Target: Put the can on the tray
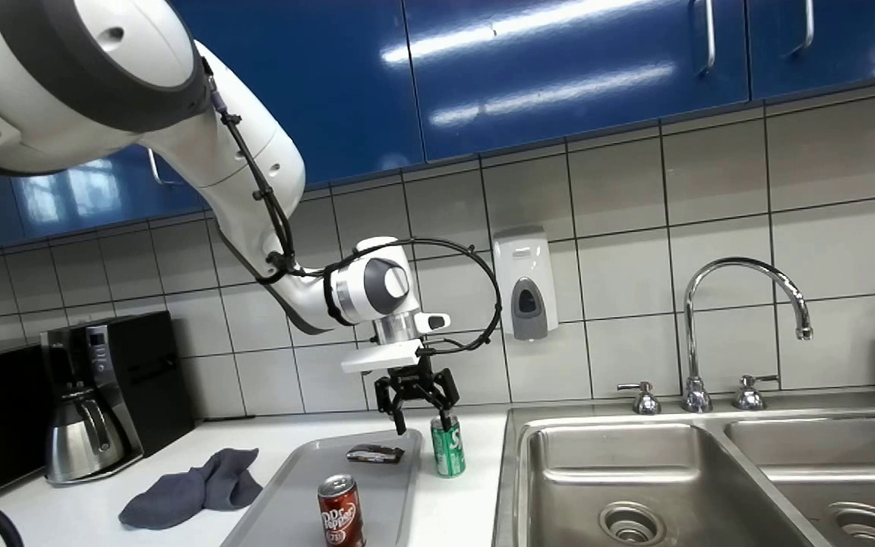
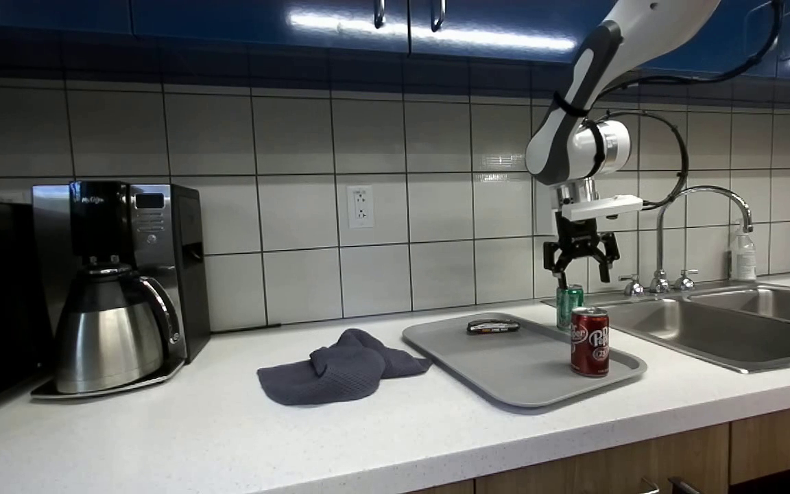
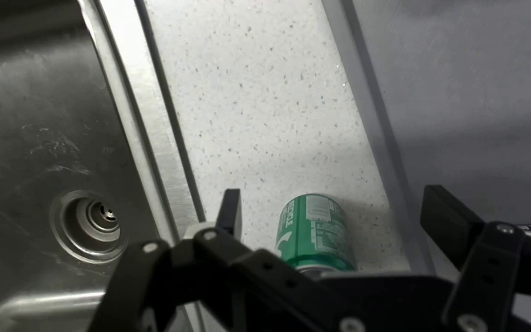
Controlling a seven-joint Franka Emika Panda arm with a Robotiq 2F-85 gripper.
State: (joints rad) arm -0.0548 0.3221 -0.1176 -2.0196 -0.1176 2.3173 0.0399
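As an exterior view shows, the green cylindrical metal can stands on the white worktop, toward its back edge, beside the grey rectangular tray. In the wrist view, the black pincer gapes empty, presumably to straddle the can.

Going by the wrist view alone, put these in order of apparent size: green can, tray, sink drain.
1. Tray: largest, though cut off by the frame.
2. Green can and sink drain: too alike to rank; the can is partly hidden.
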